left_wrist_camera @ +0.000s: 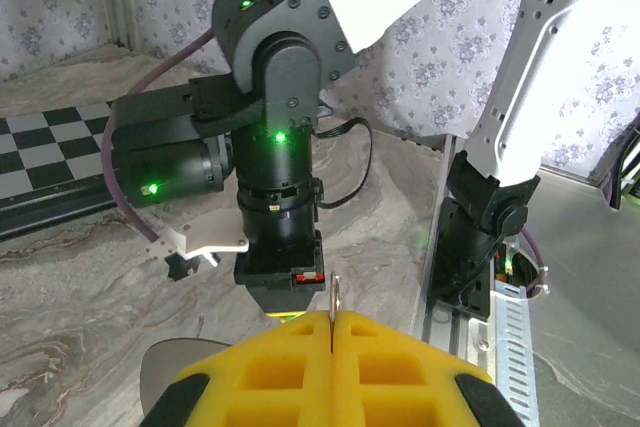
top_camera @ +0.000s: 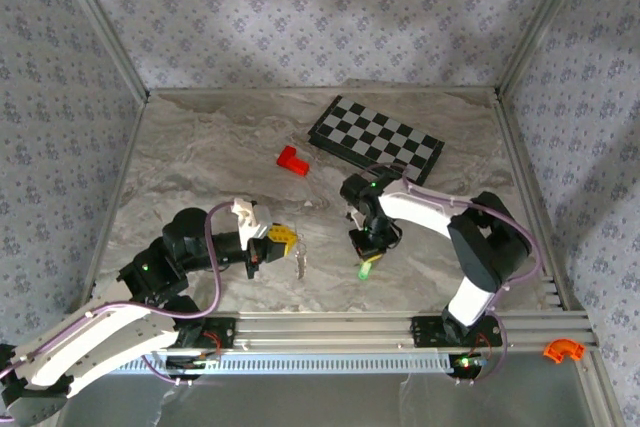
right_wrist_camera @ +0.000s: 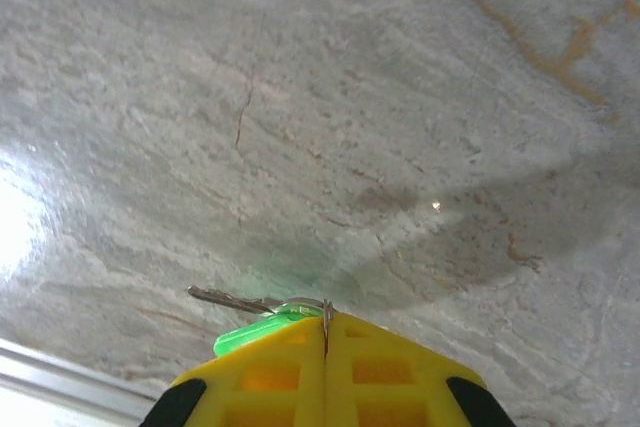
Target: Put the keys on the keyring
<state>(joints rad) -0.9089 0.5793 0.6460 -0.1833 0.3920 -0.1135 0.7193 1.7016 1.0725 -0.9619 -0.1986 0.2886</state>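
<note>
My left gripper [top_camera: 288, 241] is shut on the keyring [top_camera: 300, 262], a thin silvery piece hanging from its yellow pads high above the table. In the left wrist view the keyring [left_wrist_camera: 335, 297] stands edge-on between the shut pads [left_wrist_camera: 290, 367]. My right gripper [top_camera: 368, 250] points down a short way to the right, shut on the keys [top_camera: 365, 270], the small bright green piece. In the right wrist view the green piece [right_wrist_camera: 250, 333] sticks out left of the gripper [right_wrist_camera: 326, 321], with a silvery blade [right_wrist_camera: 225, 299] beyond it and a thin metal edge pinched in the seam.
A red block [top_camera: 292, 160] lies behind the grippers, with the black-and-grey chessboard [top_camera: 375, 139] at the back right. An orange piece [top_camera: 563, 350] sits on the rail at the front right. Patterned walls enclose the marble table [top_camera: 200, 157] on three sides.
</note>
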